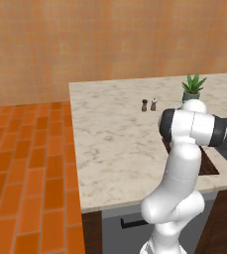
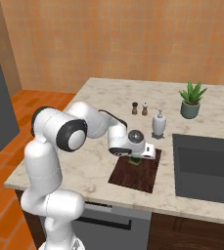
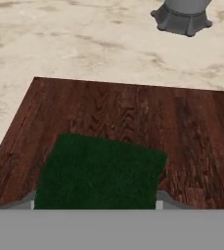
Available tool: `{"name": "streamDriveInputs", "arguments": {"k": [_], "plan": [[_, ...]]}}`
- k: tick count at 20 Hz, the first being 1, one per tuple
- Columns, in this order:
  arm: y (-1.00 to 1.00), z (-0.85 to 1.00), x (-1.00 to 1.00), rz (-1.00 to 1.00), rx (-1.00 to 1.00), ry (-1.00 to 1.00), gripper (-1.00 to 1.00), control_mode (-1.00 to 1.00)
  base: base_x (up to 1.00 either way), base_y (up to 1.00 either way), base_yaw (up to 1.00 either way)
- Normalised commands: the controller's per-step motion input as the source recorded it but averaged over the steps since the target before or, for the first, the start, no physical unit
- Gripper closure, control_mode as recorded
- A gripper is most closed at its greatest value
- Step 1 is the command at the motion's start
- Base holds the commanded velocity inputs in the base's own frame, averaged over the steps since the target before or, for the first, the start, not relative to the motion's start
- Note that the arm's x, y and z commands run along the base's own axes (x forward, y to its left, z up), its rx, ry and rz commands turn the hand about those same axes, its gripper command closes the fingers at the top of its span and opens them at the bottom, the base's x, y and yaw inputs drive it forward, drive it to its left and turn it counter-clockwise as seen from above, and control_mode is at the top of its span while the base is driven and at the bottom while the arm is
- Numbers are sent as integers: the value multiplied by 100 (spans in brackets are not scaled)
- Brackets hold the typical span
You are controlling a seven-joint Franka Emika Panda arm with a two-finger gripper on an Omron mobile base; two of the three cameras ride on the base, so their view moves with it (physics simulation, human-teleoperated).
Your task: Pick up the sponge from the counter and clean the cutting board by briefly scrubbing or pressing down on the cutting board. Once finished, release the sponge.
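Note:
My gripper (image 2: 136, 157) is shut on the sponge (image 2: 134, 160), a small dark green block, and points down over the far end of the cutting board (image 2: 135, 175). In the hand view the sponge (image 3: 101, 173) sits between my gripper (image 3: 98, 202) tips, low over the dark brown cutting board (image 3: 133, 114). I cannot tell whether the sponge presses on the wood. The board lies on the beige marble counter (image 2: 94, 156) near its front edge. In the left base view my arm hides all but a strip of the cutting board (image 1: 209, 164).
A grey soap dispenser (image 2: 158, 124) stands just behind the board, its base (image 3: 182, 17) close ahead of the hand. The dark sink (image 2: 206, 166) lies right of the board. Two shakers (image 2: 139, 108) and a potted plant (image 2: 191, 100) stand farther back.

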Motion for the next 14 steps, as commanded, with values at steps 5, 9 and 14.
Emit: {"name": "streamDriveInputs", "arguments": {"k": [5,9,14], "plan": [[0,-6,-52,0,0,-1,100,-100,0,0,0],[0,-15,-97,0,0,0,100,-100,0,0,0],[0,-11,-70,0,0,0,100,-100,0,0,0]]}}
